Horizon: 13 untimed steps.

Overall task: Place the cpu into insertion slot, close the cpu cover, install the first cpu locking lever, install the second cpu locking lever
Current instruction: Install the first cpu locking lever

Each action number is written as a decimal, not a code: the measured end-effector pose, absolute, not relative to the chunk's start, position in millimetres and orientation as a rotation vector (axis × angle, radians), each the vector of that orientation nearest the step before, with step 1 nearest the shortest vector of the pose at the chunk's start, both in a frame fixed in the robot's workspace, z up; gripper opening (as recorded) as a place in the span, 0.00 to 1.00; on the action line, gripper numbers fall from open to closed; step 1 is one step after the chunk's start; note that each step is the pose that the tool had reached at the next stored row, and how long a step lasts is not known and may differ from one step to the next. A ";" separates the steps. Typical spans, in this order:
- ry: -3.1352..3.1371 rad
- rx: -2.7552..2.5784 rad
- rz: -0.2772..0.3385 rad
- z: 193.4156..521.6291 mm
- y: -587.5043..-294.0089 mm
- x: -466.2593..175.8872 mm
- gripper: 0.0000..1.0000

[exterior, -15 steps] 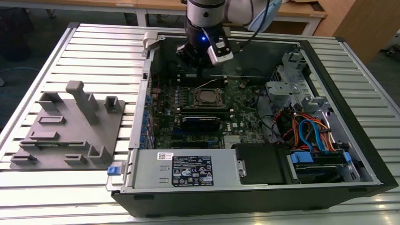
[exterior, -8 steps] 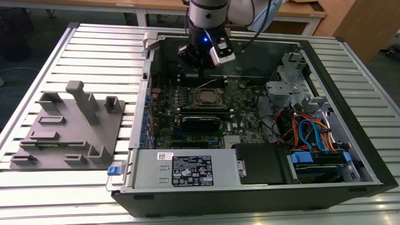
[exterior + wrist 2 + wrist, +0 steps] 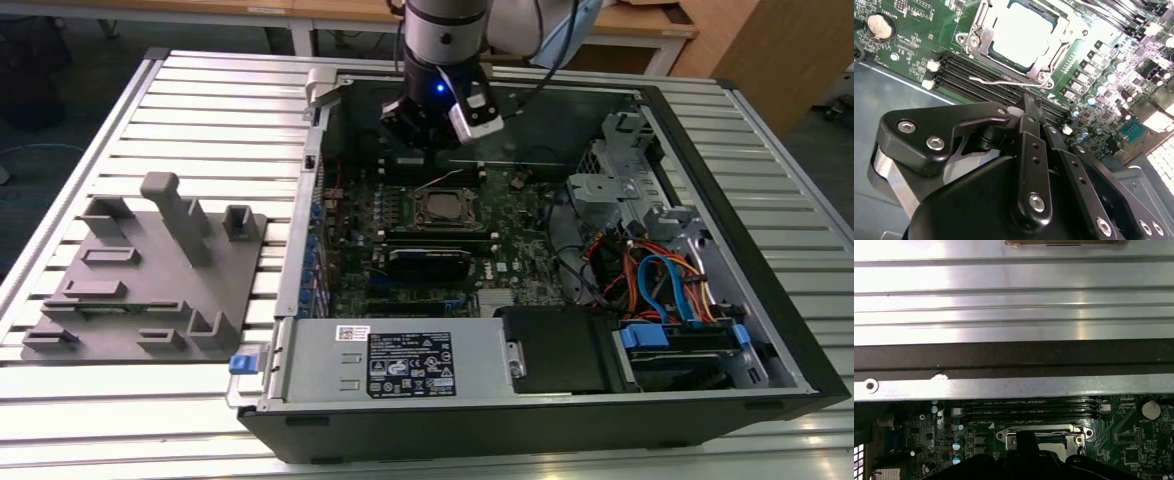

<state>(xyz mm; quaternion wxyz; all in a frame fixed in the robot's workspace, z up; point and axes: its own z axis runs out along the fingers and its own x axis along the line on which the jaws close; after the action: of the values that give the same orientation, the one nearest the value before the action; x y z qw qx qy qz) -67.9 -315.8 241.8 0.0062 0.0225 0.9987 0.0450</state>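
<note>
Item: cpu (image 3: pixel 1021 32), a small flat square chip with a dull grey metal top that catches the light as a pale, even sheen.
Location: the cpu lies in the insertion slot (image 3: pixel 1035 71), a small square socket with a silvery metal rim set into the green circuit board (image 3: pixel 914 50). It sits just beside the long narrow black memory slots (image 3: pixel 979 70), inside the open black computer case (image 3: pixel 534 430).
Cover: the cpu cover (image 3: pixel 981 30), a thin silvery metal frame plate with a square window, lies flat over the chip, whose top shows through the window.
Lever: one locking lever (image 3: pixel 999 79), a thin bright wire rod, slants up from a socket corner, its free end out over the memory slots. It is not hooked under its catch. The other lever cannot be made out.
Claw: the black linked-finger gripper (image 3: pixel 1029 102) hangs just above the board on the memory-slot side of the socket, close to the wire rod. Its fingers appear pressed together with nothing between them.
Done, as judged: chip placed, cover lowered.
Left, as judged: at least one lever looks unfastened, so the locking steps remain.
Condition of item: sits level, edges parallel to the frame, no visible tilt or overhang.
</note>
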 end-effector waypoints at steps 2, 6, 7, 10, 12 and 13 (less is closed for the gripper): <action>3.125 0.071 0.140 241.5 -315.8 -67.3 0.10; 3.125 0.071 0.141 240.6 -315.8 -65.6 0.10; 3.125 0.071 0.141 240.4 -315.8 -65.0 0.10; 3.125 0.071 0.141 239.0 -315.8 -63.0 0.10; 3.125 0.071 0.141 237.5 -315.8 -61.8 0.10; 3.125 0.071 0.141 236.8 -315.7 -61.3 0.10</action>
<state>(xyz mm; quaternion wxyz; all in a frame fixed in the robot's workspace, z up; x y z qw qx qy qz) -61.3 -315.7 236.8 0.0063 0.0226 0.9987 0.0450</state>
